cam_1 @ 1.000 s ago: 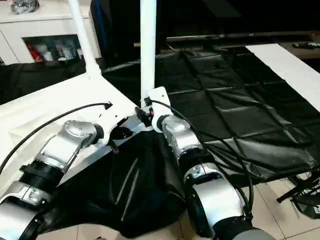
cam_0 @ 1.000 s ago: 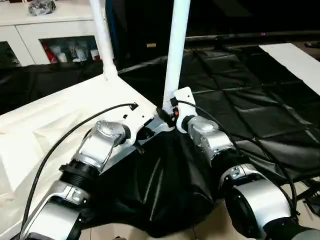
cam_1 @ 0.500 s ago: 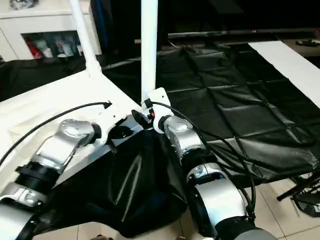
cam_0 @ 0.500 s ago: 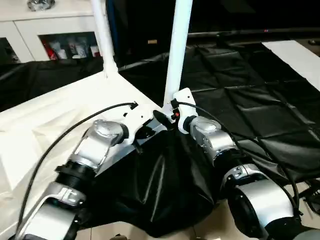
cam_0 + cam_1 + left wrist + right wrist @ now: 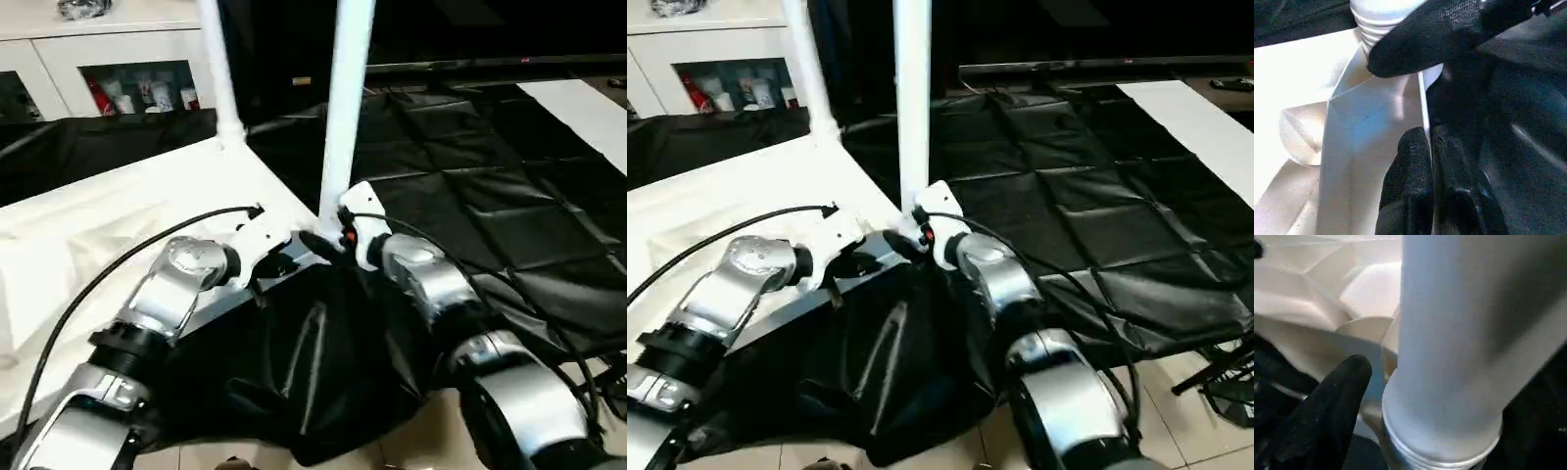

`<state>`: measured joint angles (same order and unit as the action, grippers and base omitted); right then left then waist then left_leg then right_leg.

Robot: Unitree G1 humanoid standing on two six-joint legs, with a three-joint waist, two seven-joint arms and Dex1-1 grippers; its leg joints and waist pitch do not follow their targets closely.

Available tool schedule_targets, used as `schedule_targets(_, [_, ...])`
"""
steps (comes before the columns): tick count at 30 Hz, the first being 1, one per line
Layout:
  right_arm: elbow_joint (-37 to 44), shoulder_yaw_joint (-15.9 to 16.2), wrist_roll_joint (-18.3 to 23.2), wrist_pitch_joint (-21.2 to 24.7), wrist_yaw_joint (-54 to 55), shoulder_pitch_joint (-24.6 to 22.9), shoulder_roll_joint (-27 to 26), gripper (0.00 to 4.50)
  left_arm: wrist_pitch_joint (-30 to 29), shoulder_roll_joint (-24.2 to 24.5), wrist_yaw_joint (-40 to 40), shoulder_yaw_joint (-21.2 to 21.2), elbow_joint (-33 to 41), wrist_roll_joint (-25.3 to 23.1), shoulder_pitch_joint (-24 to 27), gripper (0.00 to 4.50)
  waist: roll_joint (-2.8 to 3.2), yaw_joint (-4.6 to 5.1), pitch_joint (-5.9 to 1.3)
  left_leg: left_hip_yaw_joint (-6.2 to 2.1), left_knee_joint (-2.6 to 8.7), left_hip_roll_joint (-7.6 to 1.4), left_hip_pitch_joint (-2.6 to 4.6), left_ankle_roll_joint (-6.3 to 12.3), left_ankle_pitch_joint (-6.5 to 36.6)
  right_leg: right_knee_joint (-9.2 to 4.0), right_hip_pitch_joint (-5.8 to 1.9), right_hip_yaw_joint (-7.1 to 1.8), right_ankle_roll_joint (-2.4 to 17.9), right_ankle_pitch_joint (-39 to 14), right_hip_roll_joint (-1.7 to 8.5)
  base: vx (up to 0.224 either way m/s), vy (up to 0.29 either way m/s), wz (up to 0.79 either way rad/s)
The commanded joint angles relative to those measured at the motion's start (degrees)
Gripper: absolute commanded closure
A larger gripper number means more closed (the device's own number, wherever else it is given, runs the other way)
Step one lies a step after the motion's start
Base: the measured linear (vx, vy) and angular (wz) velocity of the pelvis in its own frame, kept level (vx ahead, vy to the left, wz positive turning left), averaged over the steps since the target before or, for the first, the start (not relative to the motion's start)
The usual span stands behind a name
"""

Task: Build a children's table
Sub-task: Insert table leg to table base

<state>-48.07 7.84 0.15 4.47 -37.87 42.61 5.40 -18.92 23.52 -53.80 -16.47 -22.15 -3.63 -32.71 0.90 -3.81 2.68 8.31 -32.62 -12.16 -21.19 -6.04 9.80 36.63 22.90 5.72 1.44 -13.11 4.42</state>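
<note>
Head cam: leg [image 5: 345, 108] upright; left pincer [image 5: 1430, 147] closed, right pincer [image 5: 1400, 396] wide round leg.

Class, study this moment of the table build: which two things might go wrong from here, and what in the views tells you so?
1. The near leg shows thread rings above its corner socket, so it may not be fully seated and could tilt, with the right claw open around it.
2. The left claw, shut on the tabletop rim, could slip and let it shift.
</note>
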Motion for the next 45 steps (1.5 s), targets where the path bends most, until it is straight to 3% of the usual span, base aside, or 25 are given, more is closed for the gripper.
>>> schedule_targets(1, [5.63, 2.0, -0.56, 0.43, -4.67, -2.18, 2.59, 0.53, 4.93, 1.08, -4.31, -0.87, 2.4, 1.72, 0.35, 4.5, 0.89, -0.05, -4.0, 0.63, 2.35, -0.59, 0.07, 4.52, 3.54, -3.58, -4.38, -3.37, 14.61, 9.69, 3.19, 0.0, 0.0, 0.0])
schedule_targets(3, [7.14, 2.49, -0.52, 0.58, -6.07, -3.03, 3.47, 0.53, 5.78, 1.54, -5.28, -1.06, 2.63, 1.91, 0.68, 4.5, 0.53, -0.14, -3.96, 0.69, 2.38, -0.62, 0.12, 4.45, 4.3, -3.72, -4.42, -3.39, 14.24, 9.26, 3.1, 0.0, 0.0, 0.0])
schedule_targets(11, [16.81, 3.98, 1.6, 3.26, -14.16, -7.71, 8.33, 0.53, 8.7, 4.06, -10.57, -1.79, 3.45, 2.98, 2.03, 4.5, 0.6, -1.12, -3.92, 0.72, 2.43, -0.82, 0.32, 3.32, 5.79, -3.85, -4.18, -3.49, 13.42, 5.23, 3.16, 0.0, 0.0, 0.0])
schedule_targets(16, [19.8, 4.47, 2.31, 4.59, -16.66, -9.06, 9.3, 0.53, 9.89, 4.78, -11.99, -1.79, 2.96, 3.13, 1.99, 4.5, 0.57, -1.08, -3.93, 0.67, 2.43, -0.7, 0.19, 2.89, 6.31, -3.9, -4.28, -3.5, 13.21, 4.66, 3.13, 0.0, 0.0, 0.0])
schedule_targets(29, [20.98, 5.16, 2.66, 6.48, -18.01, -9.92, 9.29, 1.64, 10.77, 5.02, -12.58, -1.99, 1.86, 2.6, 1.72, 4.5, 0.42, -1.16, -3.92, 0.74, 2.29, -0.68, 0.22, 2.88, 6.07, -3.84, -4.12, -3.53, 13.39, 4.1, 3.17, 0.0, 0.0, 0.0])
schedule_targets(42, [19.85, 4.6, 3.36, 6.56, -17.7, -10.17, 8.22, 1.78, 10.71, 5.27, -12.95, -1.76, 1.89, 2.68, 1.96, 4.5, 0.3, -1.21, -3.99, 0.72, 2.18, -0.63, 0.13, 2.77, 5.83, -3.73, -4.15, -3.53, 13.13, 3.76, 3.19, 0.0, 0.0, 0.0])
schedule_targets(45, [18.15, 3.02, 3.94, 7.63, -14.52, -9.85, 6.61, 1.78, 8.28, 4.2, -11.39, -0.82, 2.24, 3.37, 1.73, 4.5, 0.37, -1.14, -3.98, 0.69, 2.25, -0.69, 0.2, 2.62, 5.84, -3.71, -4.02, -3.53, 13.31, 3.45, 3.25, 0.0, 0.0, 0.0])
